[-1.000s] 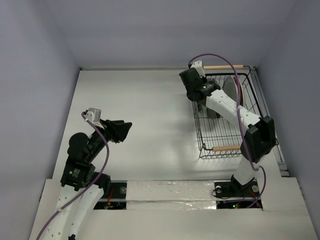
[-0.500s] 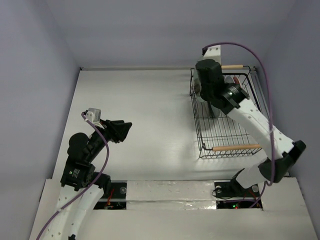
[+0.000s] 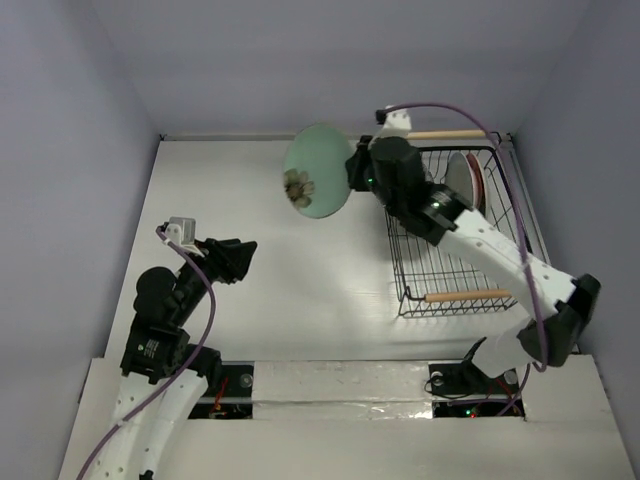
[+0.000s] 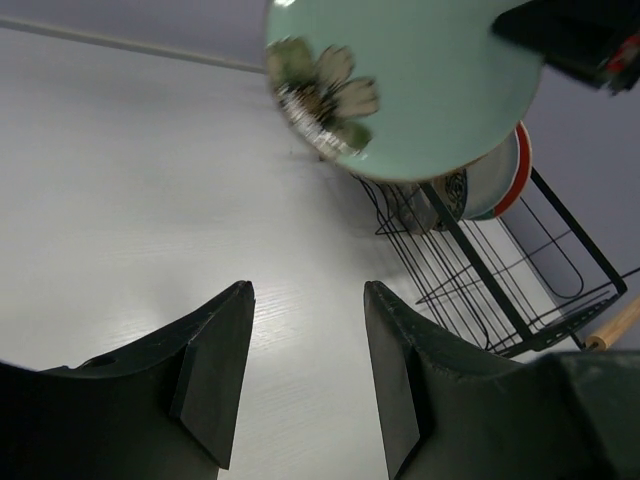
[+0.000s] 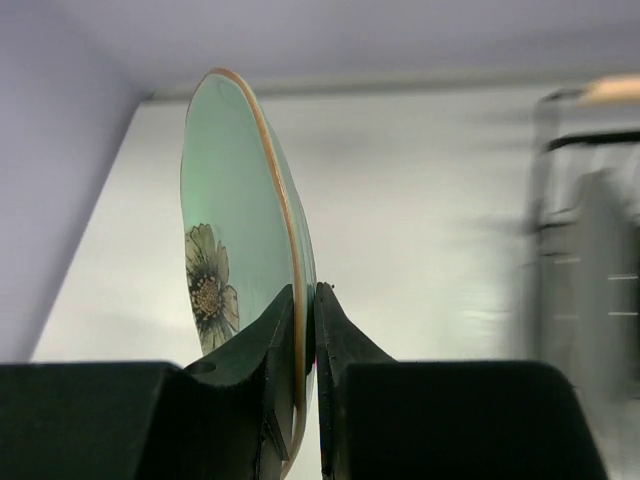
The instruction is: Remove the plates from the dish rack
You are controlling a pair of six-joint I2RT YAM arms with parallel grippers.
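Table (image 3: 260, 250) beneath green plate (image 5: 215, 200) in right tool (image 5: 305, 295)

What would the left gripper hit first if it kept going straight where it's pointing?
Probably the bare table: the open left gripper frames only tabletop, with the green plate and dish rack farther off. Depth is unclear.

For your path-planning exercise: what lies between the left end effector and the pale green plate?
Nothing but bare tabletop, as the top external view shows, between the left end effector and the pale green plate.
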